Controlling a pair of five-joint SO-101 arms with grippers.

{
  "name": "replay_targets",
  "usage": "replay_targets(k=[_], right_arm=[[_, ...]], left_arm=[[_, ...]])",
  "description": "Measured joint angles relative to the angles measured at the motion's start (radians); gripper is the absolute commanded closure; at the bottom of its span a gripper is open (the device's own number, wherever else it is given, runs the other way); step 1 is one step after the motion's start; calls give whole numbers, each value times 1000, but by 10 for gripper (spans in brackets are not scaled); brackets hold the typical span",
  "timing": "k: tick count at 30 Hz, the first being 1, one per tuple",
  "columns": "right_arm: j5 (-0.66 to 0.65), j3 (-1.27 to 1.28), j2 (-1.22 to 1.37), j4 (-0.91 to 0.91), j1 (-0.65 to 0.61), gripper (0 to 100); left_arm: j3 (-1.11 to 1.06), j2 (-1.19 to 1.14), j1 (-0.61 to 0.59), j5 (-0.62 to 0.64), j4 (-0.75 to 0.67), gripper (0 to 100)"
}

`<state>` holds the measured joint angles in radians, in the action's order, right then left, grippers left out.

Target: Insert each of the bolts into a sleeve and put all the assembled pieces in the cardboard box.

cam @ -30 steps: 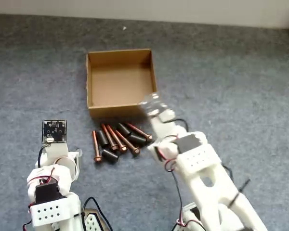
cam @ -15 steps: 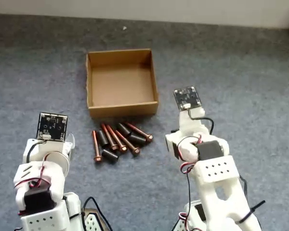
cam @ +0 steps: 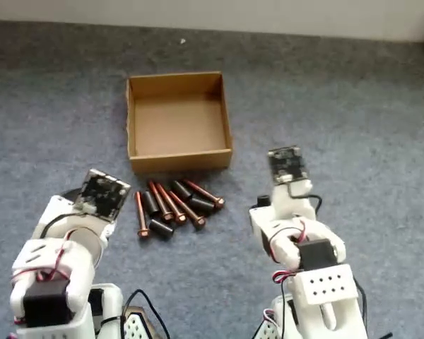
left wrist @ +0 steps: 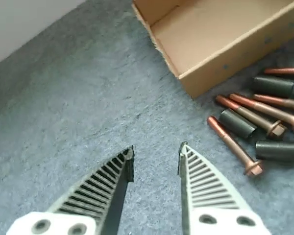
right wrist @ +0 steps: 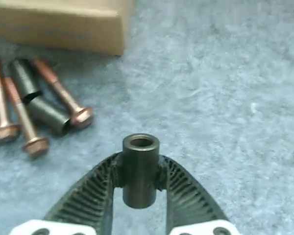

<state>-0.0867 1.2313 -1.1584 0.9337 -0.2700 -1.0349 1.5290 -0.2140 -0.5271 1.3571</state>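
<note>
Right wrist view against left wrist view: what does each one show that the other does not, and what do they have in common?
Right wrist view, not the left: the right gripper shut on a dark sleeve, its open end toward the camera. Left wrist view, not the right: the left gripper, open and holding nothing, above the carpet, and the inside of the cardboard box, with nothing in the part shown. Both: the box, with copper bolts and loose sleeves lying beside it.
</note>
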Motion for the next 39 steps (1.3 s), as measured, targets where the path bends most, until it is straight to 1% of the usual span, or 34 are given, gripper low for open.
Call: replay_targets(k=[4, 8, 12, 15, 17, 18, 20, 23, 31, 35, 39], right_arm=[[41, 44, -35, -74, 100, 993], [60, 49, -46, -106, 127, 993], [69, 49, -46, -112, 130, 993], [69, 49, -46, -117, 130, 993], [69, 49, -46, -117, 130, 993], [69, 49, -46, -117, 130, 993], [69, 49, -46, -117, 130, 993], [69, 78, -46, -130, 130, 993], [69, 98, -46, -181, 130, 993], [69, 98, -46, -183, 130, 993], [58, 98, -46, -183, 130, 993]], left_arm=[[95, -198, 46, -81, 2, 838], [181, -430, 94, -226, 2, 838], [232, -617, 114, -433, 2, 838], [242, -724, 118, -620, 2, 837], [242, -773, 117, -738, 2, 806], [242, -792, 117, -767, 2, 780], [242, -822, 117, -786, 2, 750], [242, -861, 117, -787, -9, 754], [242, -1073, 190, -787, -180, 755], [242, -1163, 230, -789, -226, 755], [242, -1201, 242, -801, -235, 755]])
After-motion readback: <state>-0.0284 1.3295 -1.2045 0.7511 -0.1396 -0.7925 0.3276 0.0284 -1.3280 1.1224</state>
